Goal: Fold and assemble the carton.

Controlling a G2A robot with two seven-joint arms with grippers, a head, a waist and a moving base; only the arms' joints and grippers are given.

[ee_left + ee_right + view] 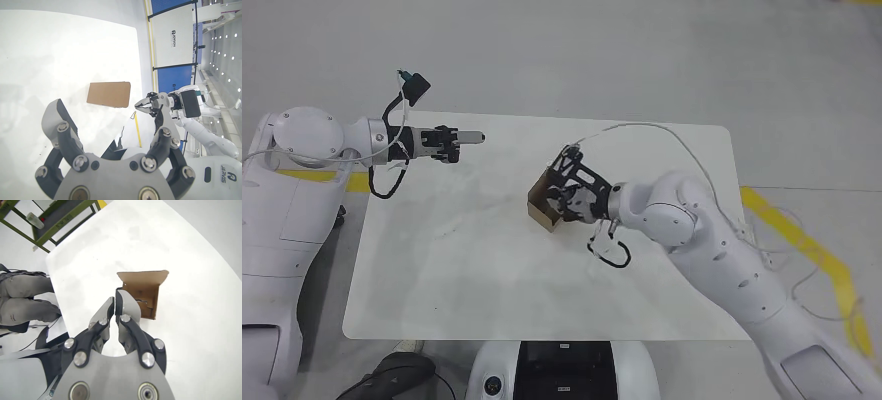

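A small brown carton (540, 203) stands near the middle of the white table (492, 280). From the right wrist it shows an open side with inner flaps (143, 291). My right gripper (114, 299) is shut, its tips in the air above the carton, clear of it. In the top view the right gripper (564, 190) is over the carton's right side. My left gripper (111, 113) is open and holds nothing, hovering over the table's far left (457, 140), well apart from the carton (108, 94). Beyond the carton, the left wrist view shows the right gripper (140, 107).
A thin white cable (642, 127) arcs over the table's back right, and a black cable loop (610, 255) hangs by the right arm. A green metal frame (56, 222) stands beyond the table's edge. Bare tabletop (442, 250) lies left of and in front of the carton.
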